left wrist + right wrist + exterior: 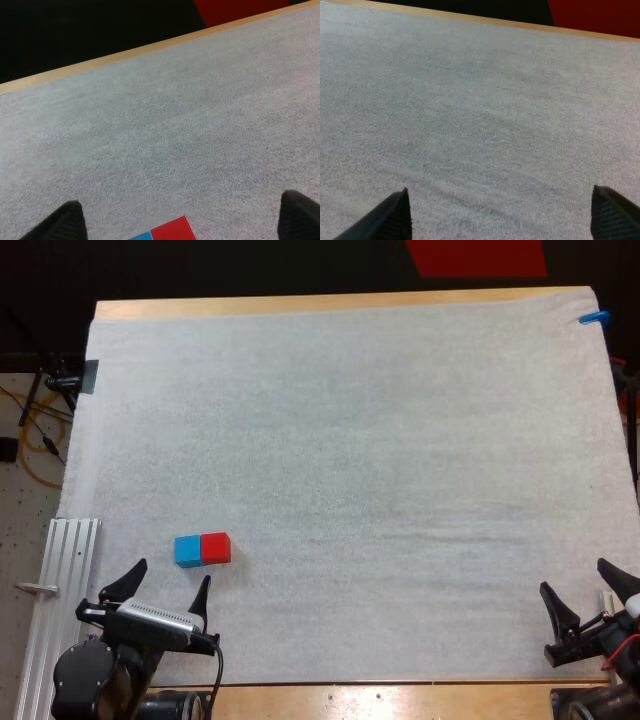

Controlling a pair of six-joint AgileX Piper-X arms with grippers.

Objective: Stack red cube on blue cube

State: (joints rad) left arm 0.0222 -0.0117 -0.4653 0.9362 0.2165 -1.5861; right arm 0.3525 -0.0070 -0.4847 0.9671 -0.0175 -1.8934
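Jaws apart on both: blue cube [187, 551] and red cube [216, 548], touching, lie just ahead of the left gripper [173, 571]; bare mat [400, 440] stretches ahead of the right gripper [575, 577].

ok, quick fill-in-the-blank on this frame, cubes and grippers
1. The blue cube and red cube sit side by side on the mat, their sides ___.
2. The left gripper, close to them, has its fingers ___.
3. The ___ cube lies nearer the right gripper.
Missing words: touching; open; red.
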